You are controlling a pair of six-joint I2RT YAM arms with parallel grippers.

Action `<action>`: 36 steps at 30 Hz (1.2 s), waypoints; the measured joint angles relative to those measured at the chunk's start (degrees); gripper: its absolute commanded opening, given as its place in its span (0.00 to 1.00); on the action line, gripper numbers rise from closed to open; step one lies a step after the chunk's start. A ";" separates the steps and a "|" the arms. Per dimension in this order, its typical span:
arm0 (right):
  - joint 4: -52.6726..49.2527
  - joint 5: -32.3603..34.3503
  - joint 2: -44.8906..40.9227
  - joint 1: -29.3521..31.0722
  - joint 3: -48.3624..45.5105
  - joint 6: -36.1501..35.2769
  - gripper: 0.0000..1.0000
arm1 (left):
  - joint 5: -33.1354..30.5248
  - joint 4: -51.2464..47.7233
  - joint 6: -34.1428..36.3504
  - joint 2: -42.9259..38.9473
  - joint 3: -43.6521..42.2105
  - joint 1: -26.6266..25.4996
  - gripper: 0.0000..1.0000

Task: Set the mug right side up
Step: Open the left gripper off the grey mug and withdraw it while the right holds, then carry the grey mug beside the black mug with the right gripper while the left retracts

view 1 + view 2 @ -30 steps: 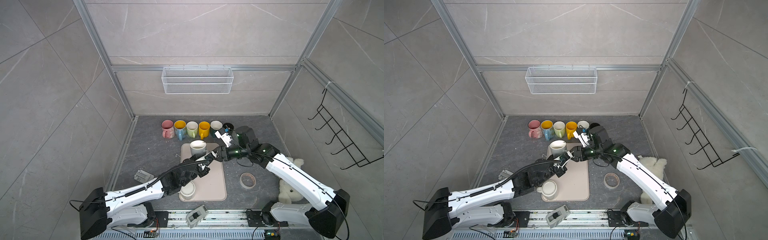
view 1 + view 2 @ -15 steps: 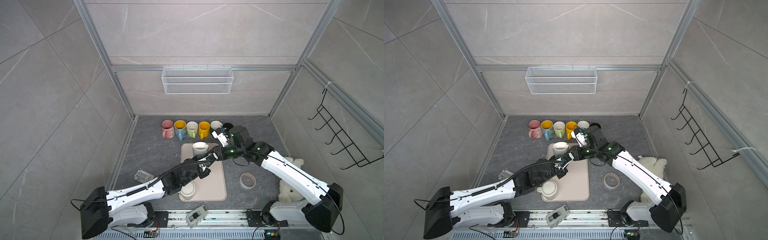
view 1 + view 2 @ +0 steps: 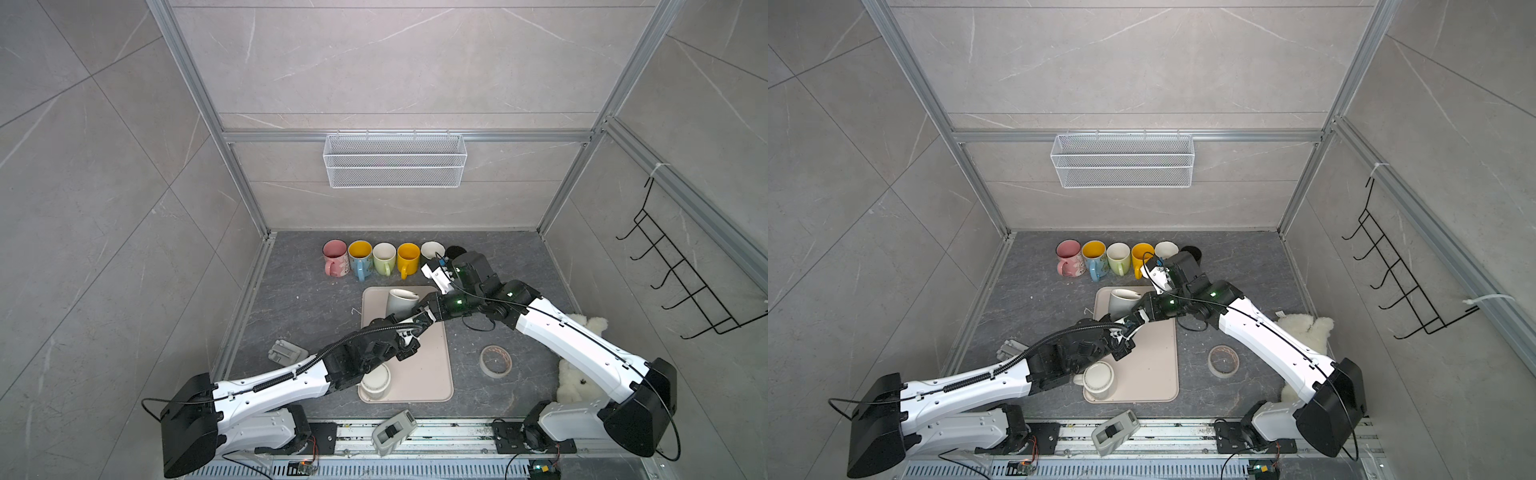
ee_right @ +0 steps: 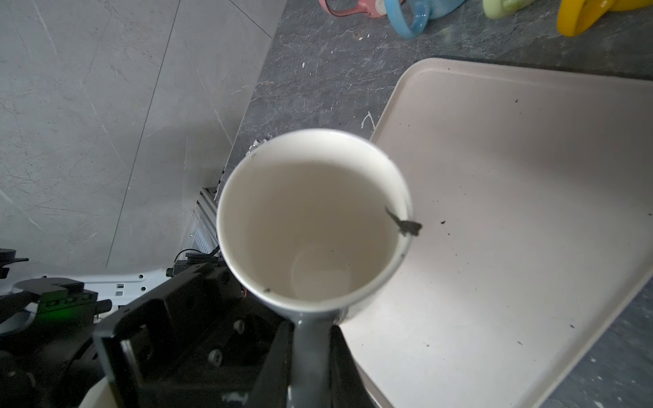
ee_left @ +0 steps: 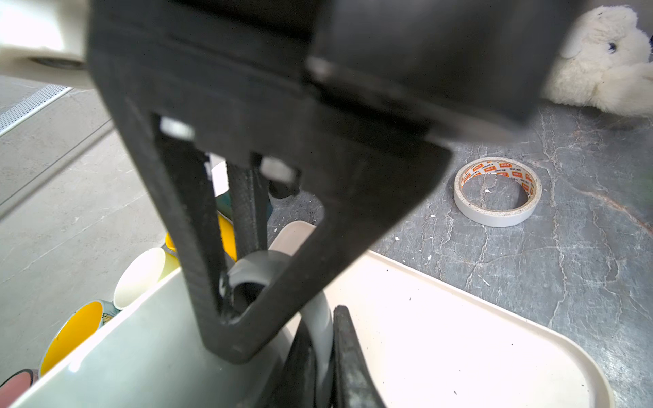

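Note:
A pale grey mug (image 3: 399, 302) (image 3: 1121, 303) hangs tilted over the back left corner of the beige tray (image 3: 428, 374), mouth facing up and back. The right wrist view looks straight into its empty inside (image 4: 311, 226). My left gripper (image 3: 417, 319) (image 5: 323, 356) is shut on the mug's handle (image 5: 319, 339). My right gripper (image 3: 424, 305) (image 4: 311, 356) is shut on the same handle (image 4: 311, 339), close beside the left one. The mug's body (image 5: 106, 353) fills the lower corner of the left wrist view.
A cream mug (image 3: 375, 380) stands at the tray's front left corner, under my left arm. Several coloured mugs (image 3: 384, 257) line the back. A tape roll (image 3: 494, 360) and a white plush toy (image 3: 582, 332) lie right of the tray, a grey object (image 3: 284, 352) left.
My right gripper has closed on the mug's handle and its arm has shifted a little leftward. The mug has tilted slightly; the left gripper kept its grip.

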 measured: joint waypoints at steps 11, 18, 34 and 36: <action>0.17 3.54 -0.55 0.42 -0.83 1.57 0.00 | -3.06 0.13 -1.11 -0.33 0.20 -0.70 0.26; -1.99 10.05 -0.76 0.11 -3.04 3.15 0.00 | -6.62 1.75 -2.12 -1.99 2.27 -0.81 0.36; -8.22 40.92 -5.64 0.15 -3.23 1.70 0.00 | -15.61 -7.02 -11.06 -4.02 5.92 0.39 0.48; -8.11 44.72 -5.49 0.02 -3.23 0.90 0.00 | -15.30 -10.21 -14.12 -3.26 8.35 2.12 0.48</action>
